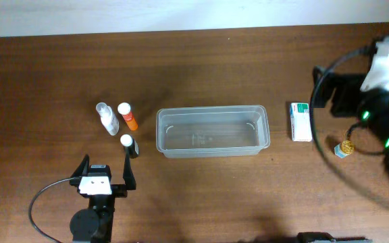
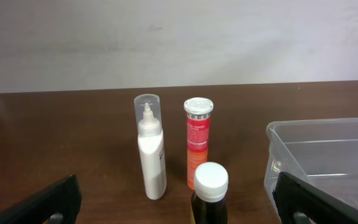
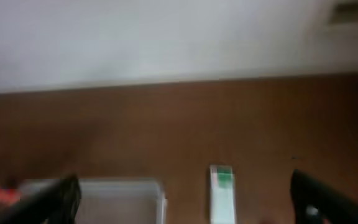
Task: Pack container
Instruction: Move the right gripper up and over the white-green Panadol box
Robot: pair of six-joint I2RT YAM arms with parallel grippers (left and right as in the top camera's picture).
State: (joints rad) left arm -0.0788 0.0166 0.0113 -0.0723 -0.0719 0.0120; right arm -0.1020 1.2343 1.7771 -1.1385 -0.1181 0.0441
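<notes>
The clear plastic container (image 1: pixel 211 109) stands empty in the middle of the table. Left of it stand a clear-capped white spray bottle (image 1: pixel 107 118), an orange tube (image 1: pixel 127 116) and a dark bottle with a white cap (image 1: pixel 128 144). My left gripper (image 1: pixel 107 172) is open just in front of the dark bottle (image 2: pixel 210 193), which sits beyond the fingers (image 2: pixel 179 208). A white and green box (image 1: pixel 300 121) lies right of the container. My right gripper (image 3: pixel 194 205) is open and empty, raised, looking down at the box (image 3: pixel 222 193); that view is blurred.
A small gold-topped item (image 1: pixel 345 148) sits right of the box, under the right arm (image 1: pixel 383 101) and its cables. The container's corner (image 2: pixel 328 155) shows at the right of the left wrist view. A pale wall runs along the table's far edge.
</notes>
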